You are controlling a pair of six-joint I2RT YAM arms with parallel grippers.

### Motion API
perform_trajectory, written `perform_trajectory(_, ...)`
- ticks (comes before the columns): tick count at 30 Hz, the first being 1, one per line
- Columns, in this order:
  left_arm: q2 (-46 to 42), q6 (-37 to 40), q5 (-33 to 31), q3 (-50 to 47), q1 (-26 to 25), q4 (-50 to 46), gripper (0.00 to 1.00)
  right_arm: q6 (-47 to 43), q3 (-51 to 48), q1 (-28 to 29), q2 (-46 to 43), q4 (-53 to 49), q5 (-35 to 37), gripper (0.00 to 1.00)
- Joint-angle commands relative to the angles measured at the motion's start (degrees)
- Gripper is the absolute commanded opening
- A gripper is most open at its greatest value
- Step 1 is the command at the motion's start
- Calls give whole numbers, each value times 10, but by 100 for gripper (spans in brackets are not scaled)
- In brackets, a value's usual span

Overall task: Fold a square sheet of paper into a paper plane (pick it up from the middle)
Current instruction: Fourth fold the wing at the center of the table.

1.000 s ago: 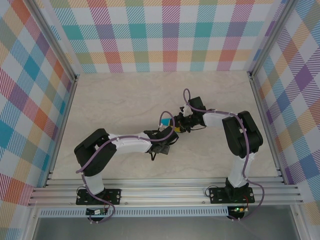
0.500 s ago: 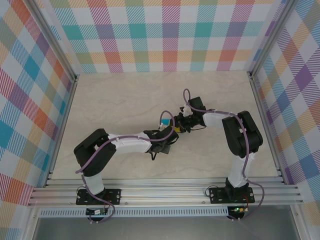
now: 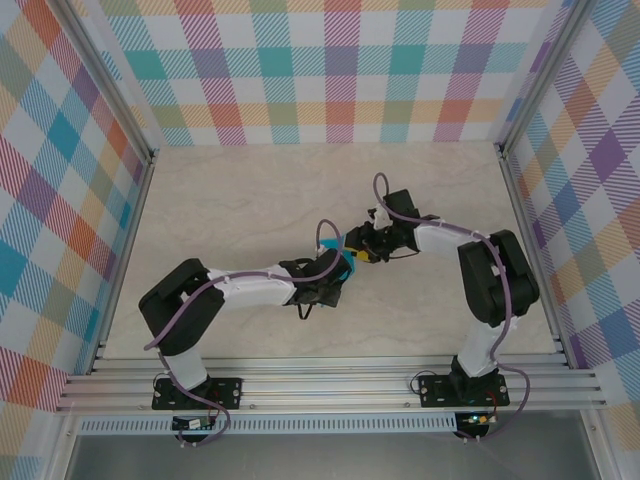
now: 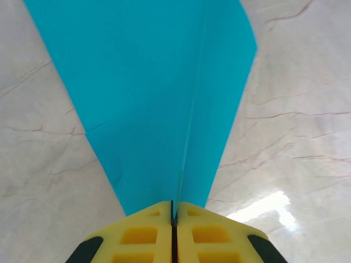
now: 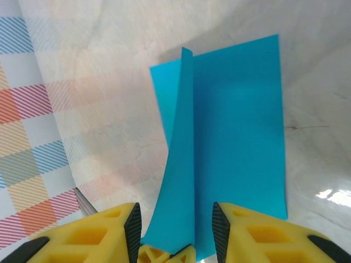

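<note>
The teal paper (image 4: pixel 153 82) is folded along a centre crease into a narrow shape that widens away from my left gripper (image 4: pixel 174 211). That gripper's yellow jaws are shut on the crease at the paper's narrow end. In the top view the paper (image 3: pixel 347 264) shows as a small teal patch mid-table at my left gripper (image 3: pixel 343 272). My right gripper (image 3: pixel 363 249) faces it from the right. In the right wrist view my right gripper (image 5: pixel 175 233) stands open. The paper (image 5: pixel 236 137) runs between its black pads (image 5: pixel 132 230) and on under the right finger, one flap raised.
The marble-look tabletop (image 3: pixel 250 200) spreads around both arms. Plaid walls (image 3: pixel 340 70) and aluminium rails (image 3: pixel 330 375) bound it. Both arms reach inward and meet near the table's middle.
My left gripper has closed on the paper's crease. My right gripper's jaws have spread apart off the paper and its arm has shifted slightly right. More teal shows in the top view.
</note>
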Motion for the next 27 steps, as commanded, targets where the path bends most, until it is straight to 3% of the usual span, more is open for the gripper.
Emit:
perform_trajectory(1, -20, 17, 68, -14, 22, 41, 7, -23, -31, -13, -56, -19, 40, 43)
perform_trajectory(7, -14, 5, 162, -38, 61, 96, 6, -29, -65, -14, -98, 8, 24, 42)
perform_trajectory(19, -24, -56, 277, -129, 122, 228, 5, -24, -74, 11, -69, 50, -35, 16)
perform_trajectory(27, -15, -65, 336, -137, 149, 253, 5, -4, -55, 45, -28, 80, -42, 10)
